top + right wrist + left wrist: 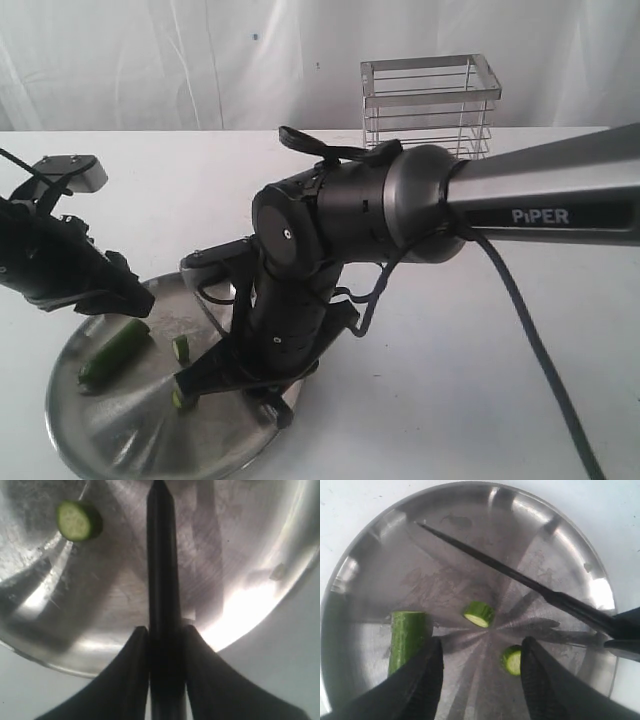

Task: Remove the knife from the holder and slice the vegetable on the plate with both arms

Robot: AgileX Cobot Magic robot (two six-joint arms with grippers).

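Plate (120,430) sits at the near left edge of the bench, its front rim cut off by the frame. Holder (430,105) stands upright at the far edge, right of middle, well apart from the plate; its lower part is hidden behind the right arm (540,195).

Vegetable (407,637) lies on the plate toward its left side, one end showing green; its other end is hidden behind a finger in the left wrist view. Two round slices are loose on the plate: one slice (480,614) near the middle, tilted on its edge, and a second slice (511,660) just beside a left gripper finger, partly covered.

Right gripper (165,635) is clamped on the knife (520,580), fingers pressed tight against both sides of the handle. The blade reaches out over the plate; whether the tip touches the metal is hard to tell, it looks slightly raised. In the exterior view the knife is almost wholly hidden under the right arm's wrist.

Left gripper (480,660) has its fingers (427,665) spread apart and holds nothing, poised over the plate with one finger beside the vegetable. In the exterior view the fingertips are a dark blur
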